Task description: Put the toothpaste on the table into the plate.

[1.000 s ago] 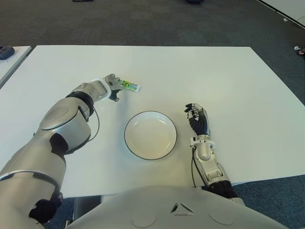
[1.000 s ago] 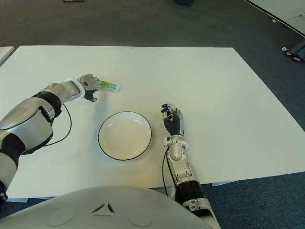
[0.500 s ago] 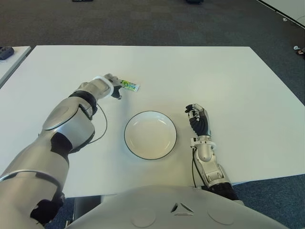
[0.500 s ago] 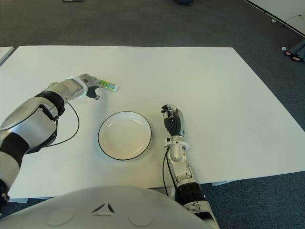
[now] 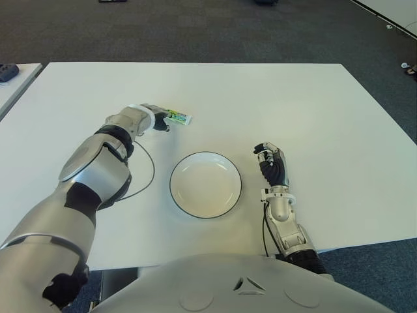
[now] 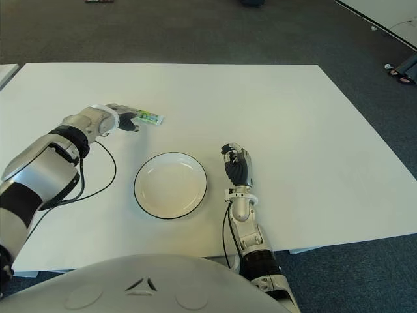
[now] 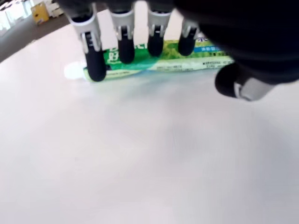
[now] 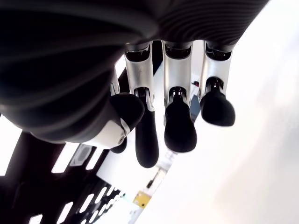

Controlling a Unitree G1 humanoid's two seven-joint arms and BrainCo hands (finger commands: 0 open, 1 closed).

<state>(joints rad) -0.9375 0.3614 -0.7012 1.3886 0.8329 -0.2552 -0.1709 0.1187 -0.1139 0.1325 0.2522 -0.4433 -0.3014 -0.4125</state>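
Observation:
The toothpaste (image 5: 180, 117), a small green and white tube, lies flat on the white table (image 5: 293, 104), beyond and to the left of the plate. My left hand (image 5: 155, 120) reaches it from the left. In the left wrist view its fingers (image 7: 124, 39) stretch over the toothpaste (image 7: 159, 63) and the thumb (image 7: 236, 83) stays apart on the near side, so the tube is not clamped. The white plate (image 5: 171, 185) with a dark rim is in front of me and holds nothing. My right hand (image 5: 270, 164) shows just right of the plate, fingers (image 8: 180, 130) loosely bent and holding nothing.
A second white table (image 5: 14, 83) with a dark object (image 5: 8, 70) on it shows at the far left. Dark carpet surrounds the table's far and right edges.
My left hand has turned and flattened, its fingers now stretched out over the toothpaste instead of hanging beside it. The tube, the plate and the right hand have not moved.

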